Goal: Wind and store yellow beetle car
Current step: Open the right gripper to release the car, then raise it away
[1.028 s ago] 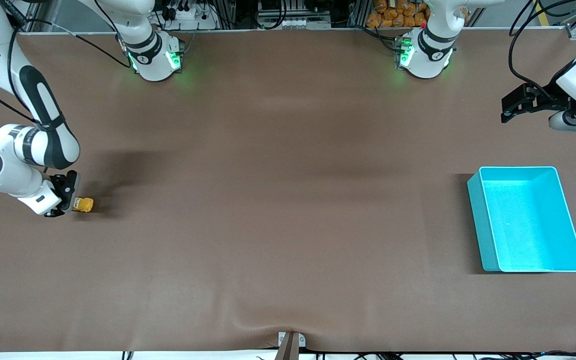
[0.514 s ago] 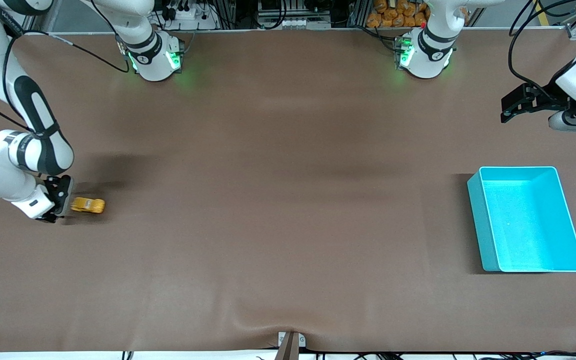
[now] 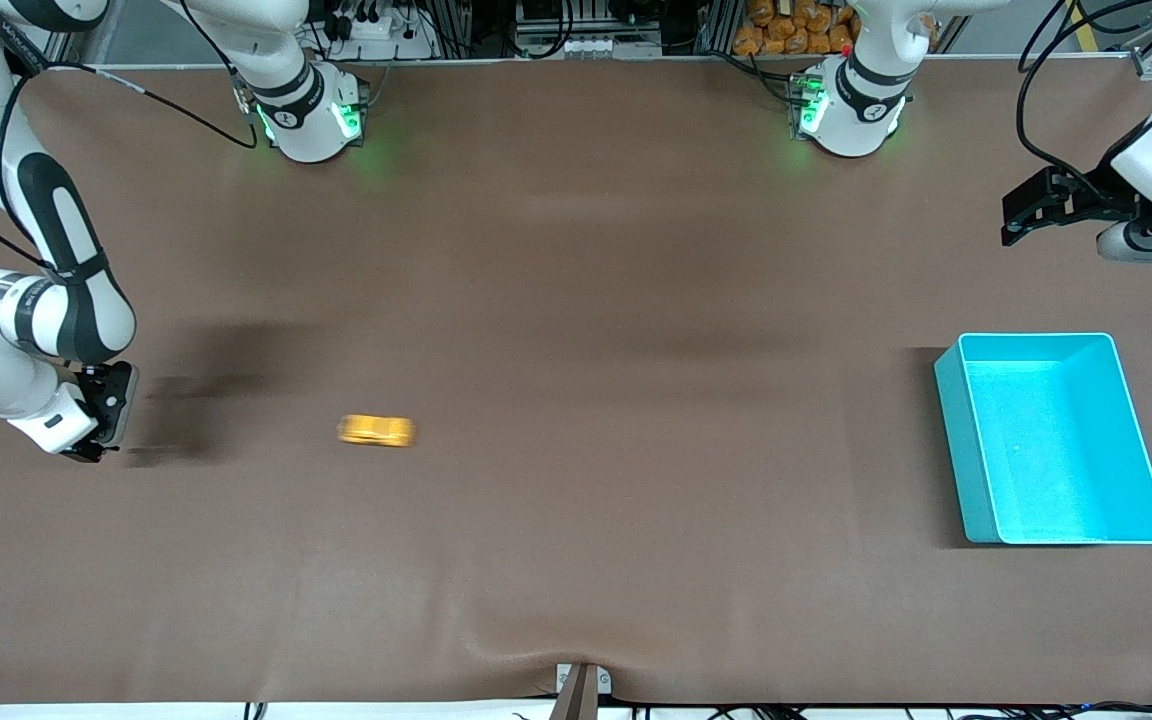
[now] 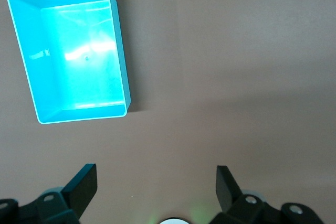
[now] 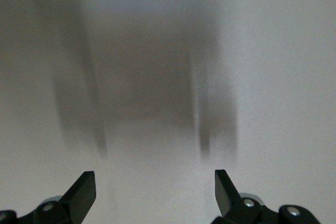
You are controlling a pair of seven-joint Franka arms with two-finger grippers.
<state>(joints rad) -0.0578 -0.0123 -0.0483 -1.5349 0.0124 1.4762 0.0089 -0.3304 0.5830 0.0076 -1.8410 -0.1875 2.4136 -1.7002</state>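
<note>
The yellow beetle car [image 3: 376, 431] is on the brown table, blurred by motion, apart from both grippers and toward the right arm's end. My right gripper [image 3: 101, 415] is open and empty, low over the table at the right arm's end; its wrist view [image 5: 152, 187] shows only bare table and shadow between the fingers. The turquoise bin [image 3: 1051, 440] stands at the left arm's end and shows in the left wrist view [image 4: 71, 51], with nothing in it. My left gripper [image 3: 1021, 215] is open and empty, waiting above the table near the bin; in its wrist view [image 4: 155, 187] it shows over bare table.
The brown table cover [image 3: 576, 300] has a small wrinkle at its edge nearest the front camera. A small bracket [image 3: 581, 685] sits at that edge. The arm bases [image 3: 311, 110] stand along the edge farthest from the front camera.
The right gripper let go of the car and drew back toward the right arm's end. The car rolled away from it across the table toward the bin's end.
</note>
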